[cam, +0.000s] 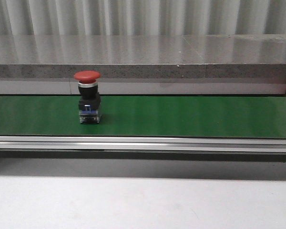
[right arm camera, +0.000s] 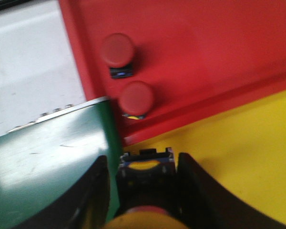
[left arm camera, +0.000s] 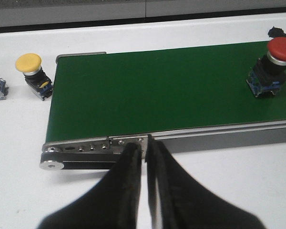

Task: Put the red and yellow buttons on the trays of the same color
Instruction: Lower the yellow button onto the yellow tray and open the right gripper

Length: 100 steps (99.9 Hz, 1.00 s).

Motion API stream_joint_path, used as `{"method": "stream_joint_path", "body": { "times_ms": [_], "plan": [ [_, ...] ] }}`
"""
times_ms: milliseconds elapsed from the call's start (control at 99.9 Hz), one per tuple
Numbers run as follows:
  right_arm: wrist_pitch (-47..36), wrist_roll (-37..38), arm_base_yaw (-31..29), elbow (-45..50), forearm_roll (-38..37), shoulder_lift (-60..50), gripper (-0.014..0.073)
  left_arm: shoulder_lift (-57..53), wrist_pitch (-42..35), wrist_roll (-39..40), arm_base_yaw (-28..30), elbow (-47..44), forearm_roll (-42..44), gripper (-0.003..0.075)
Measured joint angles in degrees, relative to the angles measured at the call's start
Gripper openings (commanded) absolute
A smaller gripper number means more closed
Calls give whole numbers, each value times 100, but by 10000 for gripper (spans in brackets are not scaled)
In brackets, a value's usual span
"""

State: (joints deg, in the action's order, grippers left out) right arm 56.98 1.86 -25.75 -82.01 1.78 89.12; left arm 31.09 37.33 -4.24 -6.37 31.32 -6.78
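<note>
Operator, start nearest you in the front view: a pale tabletop, then the aluminium rail of the green conveyor belt. A red mushroom-head button stands upright on the belt at about 9 o'clock from frame centre. It has a domed red cap, a metal collar, a black body and a clear blue-tinted contact block at the base. Beyond the belt runs a grey stone ledge.

Neither arm shows in the front view; the wrist cameras supply what it lacks.

The left wrist view shows the left gripper with its black fingers pressed nearly together and nothing between them, hovering just beside the belt's end rail. A yellow mushroom-head button stands upright on the white table off the belt's end, well apart from the red one.

The right wrist view shows the right gripper clamped around a yellow button, fingers against both sides of its black body. Past it lie the yellow tray and the red tray, where two red buttons already sit close together.
</note>
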Motion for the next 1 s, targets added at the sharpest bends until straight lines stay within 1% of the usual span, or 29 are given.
{"method": "stream_joint_path", "body": {
  "times_ms": [200, 360, 801, 1001],
  "plan": [
    [-678, 438, -930, 659, -35, 0, 47, 0, 0, 0, 0, 0, 0, -6],
    [-1056, 660, -1395, 944, -73, 136, 47, 0, 0, 0, 0, 0, 0, -6],
    [-1317, 746, -1439, 955, -73, 1427, 47, 0, 0, 0, 0, 0, 0, -6],
    [-1338, 756, -1439, 955, -73, 1811, 48, 0, 0, 0, 0, 0, 0, -6]
  ]
}}
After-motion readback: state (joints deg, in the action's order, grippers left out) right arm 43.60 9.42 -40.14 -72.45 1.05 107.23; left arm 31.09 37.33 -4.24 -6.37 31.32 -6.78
